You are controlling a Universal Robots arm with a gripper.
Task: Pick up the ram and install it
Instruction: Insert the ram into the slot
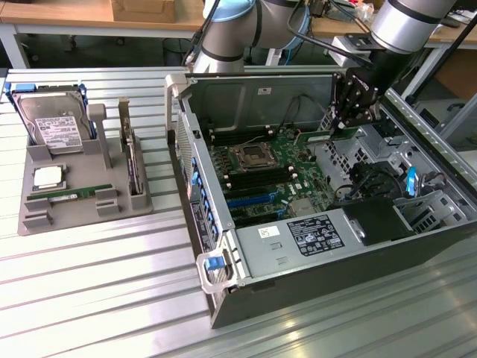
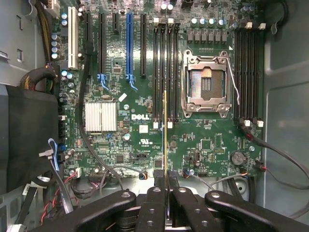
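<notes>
I count two memory sticks. The ram [image 2: 166, 140], a long, thin green circuit-board stick, is inside the open dark metal computer case [image 1: 298, 277], and the black two-fingered claw [image 2: 167, 191] is clenched on it. From the wrist camera I see the stick edge-on, as a thin line running straight out from between the fingers. Its long axis lies parallel to the black memory slots [image 2: 162, 72] on the green motherboard [image 2: 212, 140], and its free end points towards them.

In the exterior view the ram [image 1: 328, 136] hangs under the claw [image 1: 339, 128], with its long axis running roughly from the exterior view's left to its right, near the far wall of the case. I cannot tell whether it touches the board.

I count one square silver processor socket [image 2: 207, 84], with four slots on the side nearest the ram. There appear to be four more slots [image 2: 246, 72] on the far side.

The second green stick [image 1: 71, 195] lies flat in the grey moulded tray [image 1: 78, 218], well apart from the case at the exterior view's left. The same tray holds one silver hard drive [image 1: 51, 123], one square silver processor chip [image 1: 48, 177] and one dark expansion card [image 1: 133, 160] standing on edge. Both the tray and the case sit on the ribbed aluminium counter [image 1: 89, 287].
</notes>
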